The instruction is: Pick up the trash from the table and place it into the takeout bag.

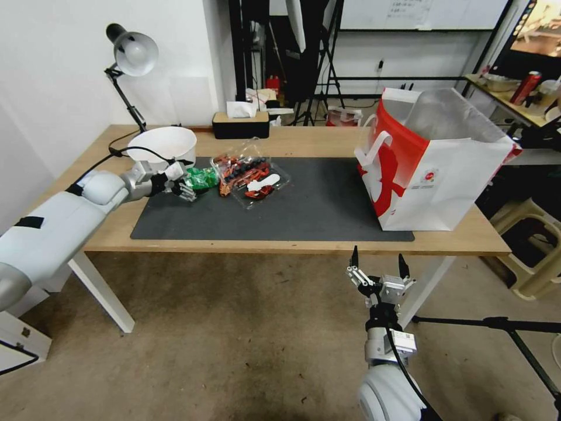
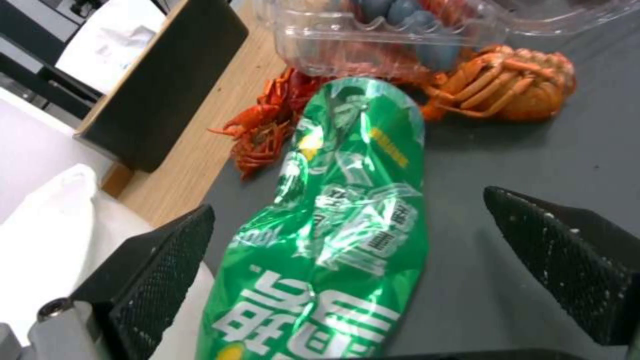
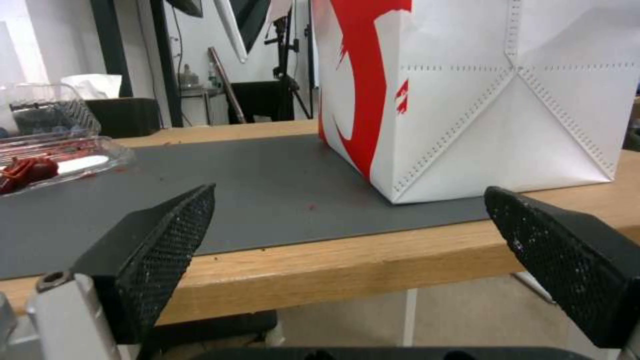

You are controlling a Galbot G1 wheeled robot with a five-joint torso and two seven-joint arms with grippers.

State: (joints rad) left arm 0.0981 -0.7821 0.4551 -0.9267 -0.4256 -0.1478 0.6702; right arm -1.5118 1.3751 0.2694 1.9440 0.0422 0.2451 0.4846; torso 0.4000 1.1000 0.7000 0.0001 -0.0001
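Note:
A green snack wrapper (image 1: 201, 178) lies on the dark mat (image 1: 315, 204) at the table's (image 1: 292, 140) left part, beside a clear plastic clamshell (image 1: 251, 172) holding red crayfish shells. My left gripper (image 1: 188, 192) is at the wrapper, open. In the left wrist view the wrapper (image 2: 340, 220) lies between the two black fingers (image 2: 167, 260), which stand apart on either side of it. The white and red takeout bag (image 1: 432, 169) stands open at the table's right end. My right gripper (image 1: 378, 263) is held open just in front of the table's front edge, facing the bag (image 3: 480, 95).
A white bowl (image 1: 163, 143) sits just behind my left gripper. A desk lamp (image 1: 133, 55) stands at the back left, a black tissue box (image 1: 241, 124) at the back edge. Crayfish shells (image 2: 507, 85) lie loose on the mat. A stool (image 1: 532, 245) stands right of the table.

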